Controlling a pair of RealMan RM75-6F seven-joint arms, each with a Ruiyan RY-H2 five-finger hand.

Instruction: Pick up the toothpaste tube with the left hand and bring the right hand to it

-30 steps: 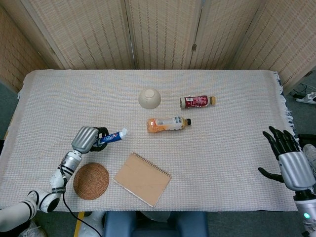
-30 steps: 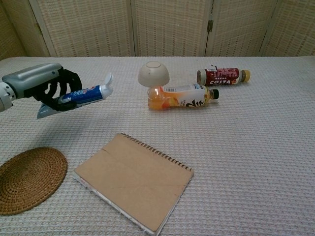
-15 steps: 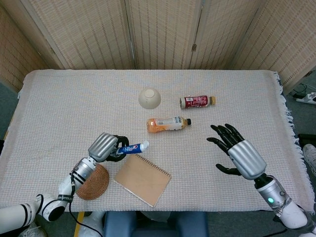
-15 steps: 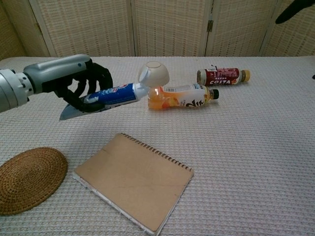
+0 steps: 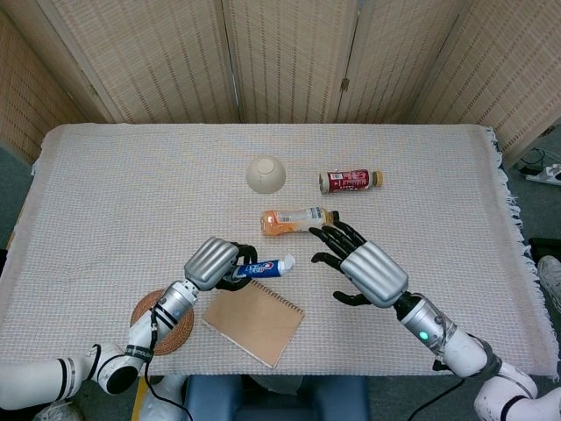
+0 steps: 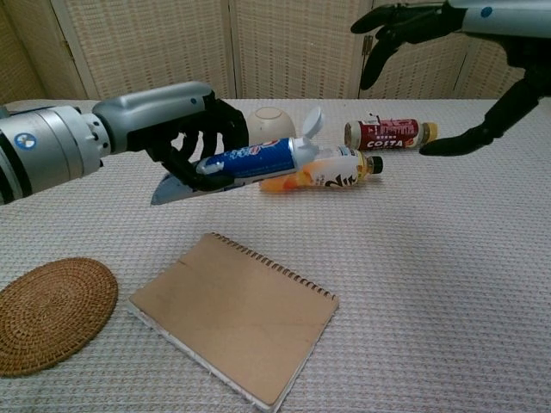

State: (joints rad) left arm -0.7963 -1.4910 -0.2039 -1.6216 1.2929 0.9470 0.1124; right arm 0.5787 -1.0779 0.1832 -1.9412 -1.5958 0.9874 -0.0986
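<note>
While the bench (image 5: 105, 175) under its off-white woven cloth carries the loose items, both arms hang above its near half. Left hand (image 5: 215, 263), silver shell with black fingers, grips the blue-and-white toothpaste tube (image 5: 263, 267) around its rear half; tube is clear of the cloth, nearly level, white cap pointing toward the right hand. In the chest view the tube (image 6: 245, 161) tilts cap-up, its crimped tail sticking out below the left hand (image 6: 185, 129). Right hand (image 5: 364, 267) is turned on its side, fingers spread and holding nothing, fingertips near the cap but not touching. In the chest view the right hand (image 6: 448, 52) enters from the top right corner.

Versus 0.5 s ago: left hand and tube have shifted right, now above the upper corner of the tan spiral-bound notebook (image 5: 253, 317); right hand has moved left and closed most of the gap.

Smaller items: round woven rattan coaster (image 5: 151, 317) partly under the left forearm; overturned cream bowl (image 5: 265, 173); orange drink bottle (image 5: 294, 219) lying flat; red-labelled bottle (image 5: 351, 181) lying flat.
</note>
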